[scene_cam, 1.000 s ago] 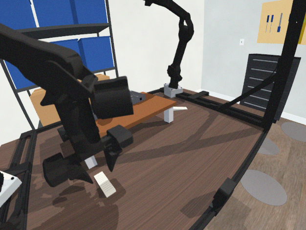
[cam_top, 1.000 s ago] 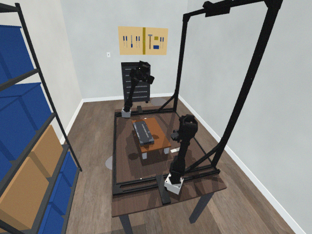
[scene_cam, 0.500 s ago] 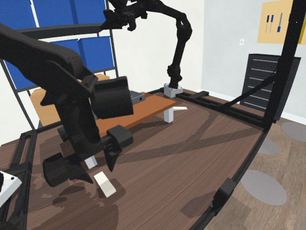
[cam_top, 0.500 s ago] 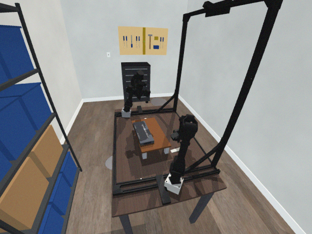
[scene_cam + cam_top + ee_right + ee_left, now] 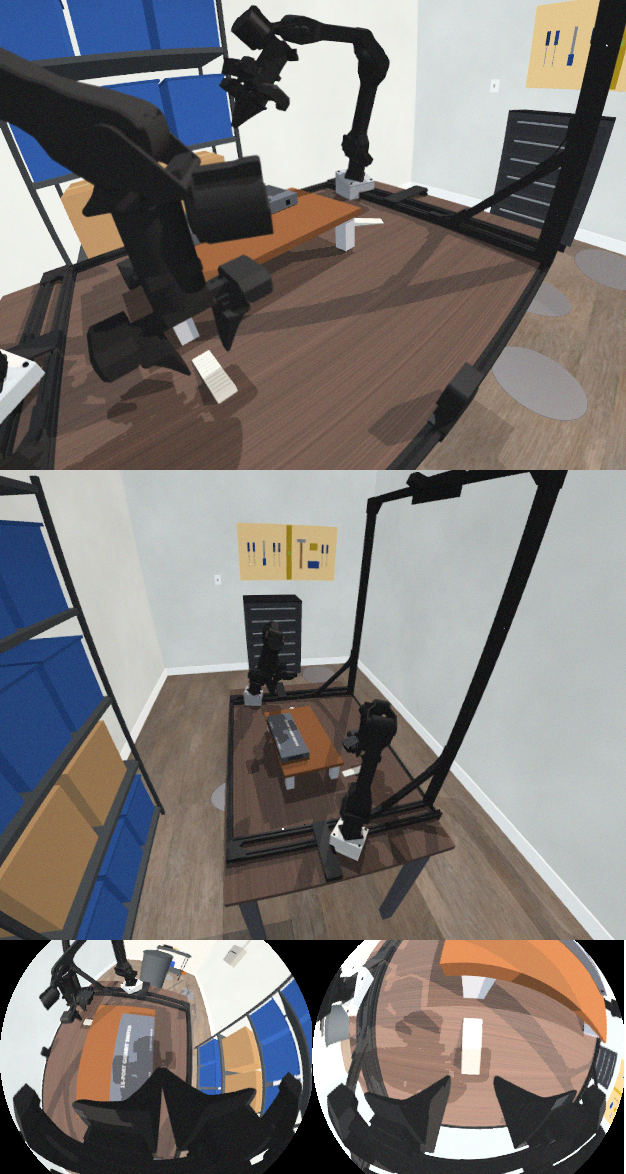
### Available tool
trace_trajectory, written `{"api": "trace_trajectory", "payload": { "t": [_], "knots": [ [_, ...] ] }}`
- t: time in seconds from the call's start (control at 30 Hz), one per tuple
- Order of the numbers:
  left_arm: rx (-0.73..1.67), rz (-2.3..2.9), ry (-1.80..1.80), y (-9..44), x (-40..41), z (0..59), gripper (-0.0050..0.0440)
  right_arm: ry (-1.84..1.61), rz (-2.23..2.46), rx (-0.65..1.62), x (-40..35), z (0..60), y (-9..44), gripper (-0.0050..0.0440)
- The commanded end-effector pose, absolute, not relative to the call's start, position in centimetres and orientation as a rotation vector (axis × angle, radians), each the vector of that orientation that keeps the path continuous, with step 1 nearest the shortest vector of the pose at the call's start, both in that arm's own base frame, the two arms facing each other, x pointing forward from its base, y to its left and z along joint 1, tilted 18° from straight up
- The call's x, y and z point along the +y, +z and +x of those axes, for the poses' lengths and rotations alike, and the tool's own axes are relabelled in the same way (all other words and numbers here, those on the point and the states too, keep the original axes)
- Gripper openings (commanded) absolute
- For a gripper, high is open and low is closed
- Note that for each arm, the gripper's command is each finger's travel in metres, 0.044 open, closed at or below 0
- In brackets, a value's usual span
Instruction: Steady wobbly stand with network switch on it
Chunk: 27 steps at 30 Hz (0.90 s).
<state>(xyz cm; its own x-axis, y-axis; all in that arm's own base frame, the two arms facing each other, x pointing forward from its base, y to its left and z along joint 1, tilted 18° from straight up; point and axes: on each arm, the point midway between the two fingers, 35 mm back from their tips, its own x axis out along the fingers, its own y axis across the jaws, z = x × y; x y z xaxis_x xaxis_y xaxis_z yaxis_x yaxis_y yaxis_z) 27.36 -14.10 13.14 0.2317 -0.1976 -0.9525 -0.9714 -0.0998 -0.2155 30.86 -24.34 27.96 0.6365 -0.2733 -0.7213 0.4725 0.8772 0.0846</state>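
Observation:
The stand (image 5: 321, 743) (image 5: 308, 217) (image 5: 512, 955) (image 5: 95, 1060) has an orange-brown top and pale legs. Whether it is level I cannot tell. The grey network switch (image 5: 288, 740) (image 5: 284, 199) (image 5: 131, 1055) lies on its top along one long side. A white wedge (image 5: 351, 772) (image 5: 214, 376) (image 5: 472, 1045) (image 5: 87, 1022) lies on the table just outside a corner leg. A second wedge (image 5: 371, 221) lies near the far leg in the exterior view. My left gripper (image 5: 208, 360) (image 5: 472, 1079) is partly open and empty, above the first wedge. My right gripper (image 5: 235, 125) (image 5: 161, 1071) is shut and empty, high above the switch side.
A black frame (image 5: 230, 773) runs around the table (image 5: 252, 803), with tall posts on one side. The left arm's links hide part of the stand in the exterior view. Shelves with blue bins (image 5: 37, 692) stand beyond the table's edge on the switch side.

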Motion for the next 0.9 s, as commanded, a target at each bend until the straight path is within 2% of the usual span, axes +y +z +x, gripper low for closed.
{"api": "trace_trajectory", "payload": {
  "t": [0.0,0.23,0.47,0.87],
  "knots": [
    [1.147,-1.518,0.986,13.1,-14.1,27.4,0.0242,-0.386,0.355,0.913,-22.8,29.7,24.2,0.0],
    [1.147,-1.518,0.986,13.1,-14.1,27.4,0.0242,-0.267,0.55,1.233,-18.1,25.7,17.7,0.0],
    [1.147,-1.518,0.986,13.1,-14.1,27.4,0.0242,-0.281,0.541,1.211,-18.5,25.9,18.4,0.0],
    [1.147,-1.518,0.986,13.1,-14.1,27.4,0.0242,-0.22,0.626,1.345,-16.2,24.0,16.1,0.0]
  ]
}}
